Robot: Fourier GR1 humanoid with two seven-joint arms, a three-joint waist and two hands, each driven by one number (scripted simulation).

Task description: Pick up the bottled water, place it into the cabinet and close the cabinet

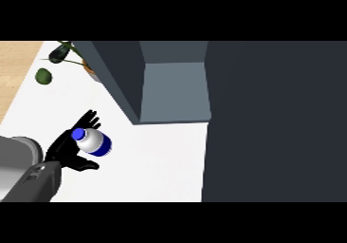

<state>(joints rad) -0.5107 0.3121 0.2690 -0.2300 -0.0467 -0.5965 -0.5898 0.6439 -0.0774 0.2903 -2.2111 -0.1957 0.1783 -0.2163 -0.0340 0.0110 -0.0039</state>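
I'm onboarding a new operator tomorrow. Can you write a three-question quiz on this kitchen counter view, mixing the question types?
1. True or false: the bottled water lies against the palm of the left hand.
2. Multiple choice: what colour is the bottle's cap? A) red B) blue C) green
3. Short answer: what shows at the view's upper left, beside the cabinet?

Key
1. True. The bottle rests against that hand, the thumb below it and the fingers spread above it.
2. B. The cap is blue and the body white.
3. A plant with dark green leaves.

The right hand is not in view.
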